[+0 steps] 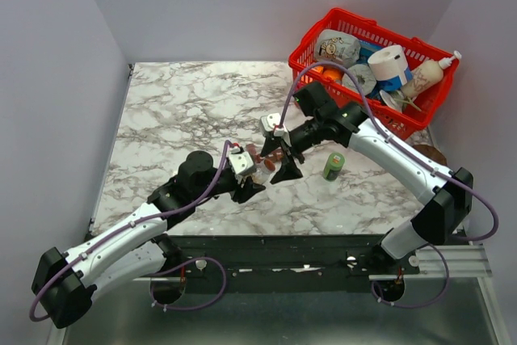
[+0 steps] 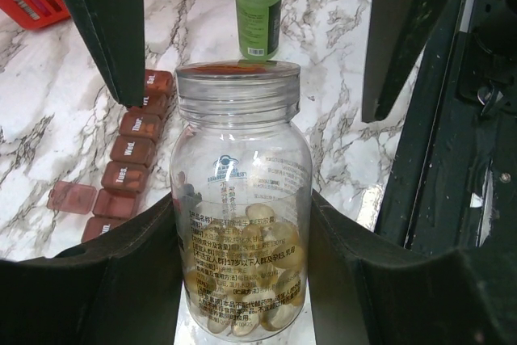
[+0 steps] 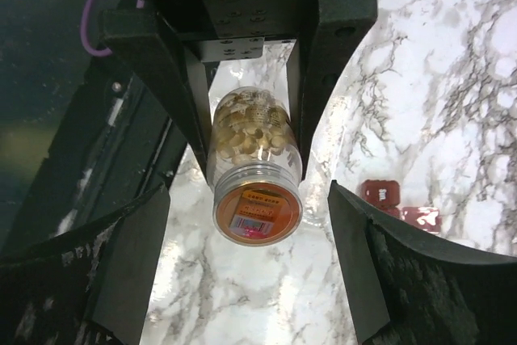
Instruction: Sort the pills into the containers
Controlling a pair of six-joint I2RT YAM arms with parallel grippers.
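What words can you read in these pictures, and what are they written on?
"Tues.": lid of the pill organiser
"Wed.": the lid next to it
"Sun.": another organiser lid, right wrist view
Print on the clear pill bottle: too small to read.
Label on the green bottle: too blurred.

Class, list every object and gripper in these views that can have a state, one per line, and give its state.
clear bottle: capped, orange label on cap, part filled with pills.
left gripper: shut on clear bottle.
right gripper: open, either side of the bottle neck, not touching.
pill organiser: one lid flipped open, other visible lids shut.
green bottle: upright, capped.
red basket: holding many items.
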